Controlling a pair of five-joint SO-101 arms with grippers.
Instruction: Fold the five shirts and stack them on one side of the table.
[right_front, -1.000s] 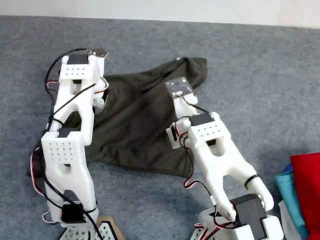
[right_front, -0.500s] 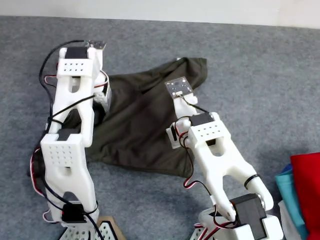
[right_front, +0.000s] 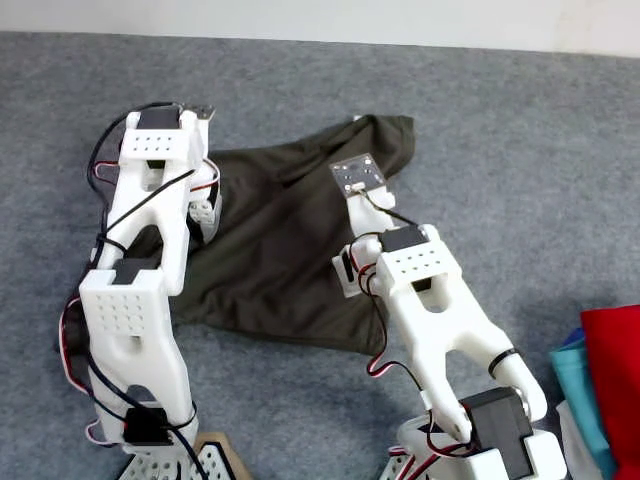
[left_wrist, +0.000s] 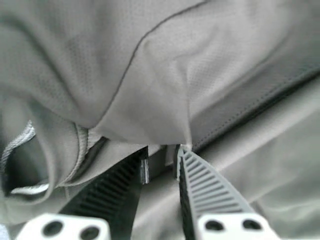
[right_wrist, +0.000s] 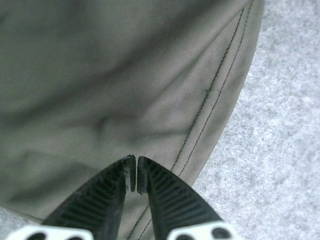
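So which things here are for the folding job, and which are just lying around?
For the job:
- dark green shirt
- shirt pile at the table's edge
- left pincer and right pincer, both at the green shirt

Just lying around:
- brown board by an arm's base
- grey table cover

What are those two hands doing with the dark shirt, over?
Left hand open at a fold of the dark shirt. Right hand shut near its hem. Nothing blocking.
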